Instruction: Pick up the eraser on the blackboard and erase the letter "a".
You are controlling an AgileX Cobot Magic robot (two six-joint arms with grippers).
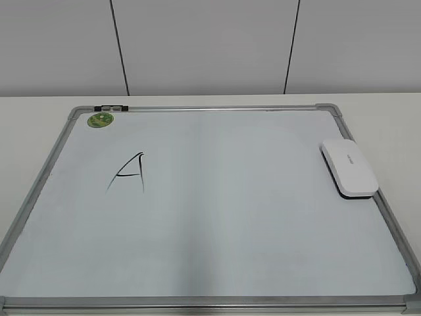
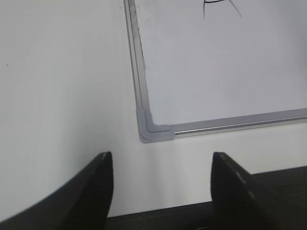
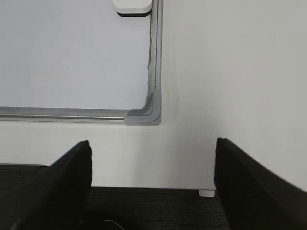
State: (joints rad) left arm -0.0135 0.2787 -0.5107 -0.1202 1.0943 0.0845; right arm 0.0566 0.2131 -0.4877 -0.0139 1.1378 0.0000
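Note:
The blackboard (image 1: pixel 217 107) is a white board in a silver-grey frame, lying flat on the table. The white eraser (image 1: pixel 348 167) lies on it by the right frame; its near end shows in the right wrist view (image 3: pixel 133 6). One tall angular "A" (image 1: pixel 128 172) is written on the left half, and its lower strokes show in the left wrist view (image 2: pixel 220 6). No small lowercase "a" shows on the board. My left gripper (image 2: pixel 161 155) is open and empty, just short of the board's near-left corner (image 2: pixel 152 130). My right gripper (image 3: pixel 153 142) is open and empty, just short of the near-right corner (image 3: pixel 146 115). Neither gripper shows in the exterior view.
A green round sticker (image 1: pixel 100 120) sits near the board's far-left corner, with a small black clip (image 1: pixel 110 107) on the top frame. The white table (image 1: pixel 39 112) runs to a panelled wall behind. Both wrist views show the table's front edge (image 3: pixel 158 187) with dark ground below.

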